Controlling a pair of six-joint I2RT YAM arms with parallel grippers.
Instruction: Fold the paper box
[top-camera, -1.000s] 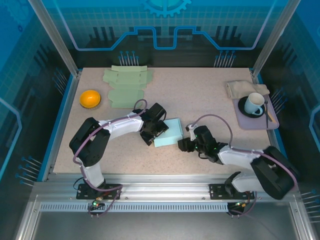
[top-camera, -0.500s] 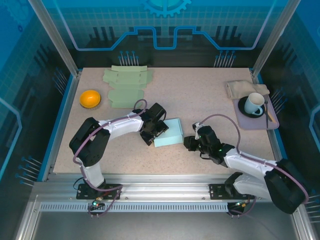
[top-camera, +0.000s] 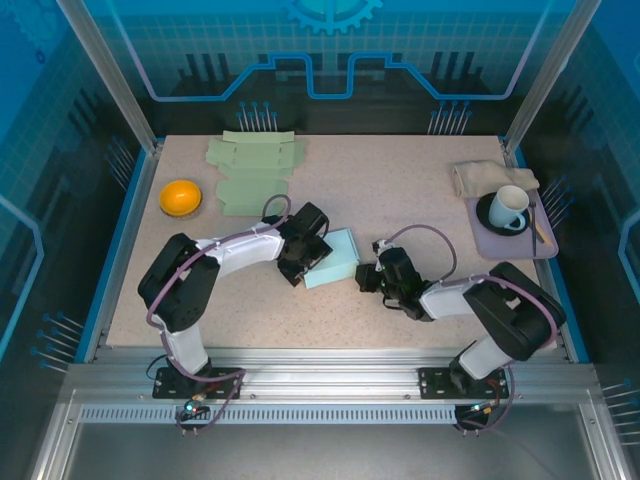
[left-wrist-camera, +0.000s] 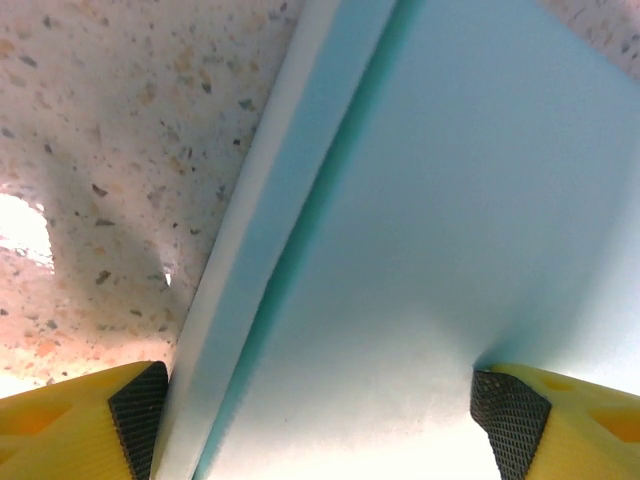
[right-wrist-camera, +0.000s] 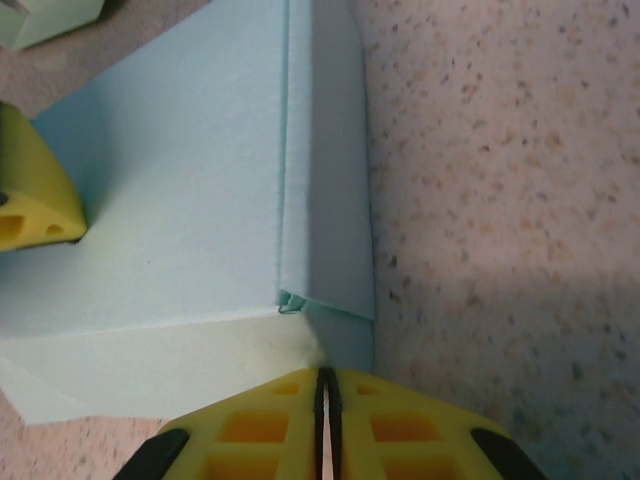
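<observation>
At the far left of the speckled stone-like table (top-camera: 400, 200) stands a round orange bowl (top-camera: 182, 196). Just beside it, flat pale green cardboard cutouts (top-camera: 252, 170) lie against the far edge. Near the middle is the light blue paper box (top-camera: 336, 256), matte and smooth, lying flat and a little rotated, with one folded flap along its side. The left gripper (top-camera: 304, 256) is spread wide over its left end; one rough black pad (left-wrist-camera: 137, 412) sits at the box edge and the other is on the top face. The right gripper (top-camera: 366, 277) has its yellow fingers (right-wrist-camera: 262, 428) pressed together, touching the box's near corner. At the far right, a purple tray (top-camera: 516, 243) carries a light blue mug (top-camera: 508, 206) on a dark saucer (top-camera: 486, 214), with a beige folded cloth (top-camera: 478, 175) behind it.
</observation>
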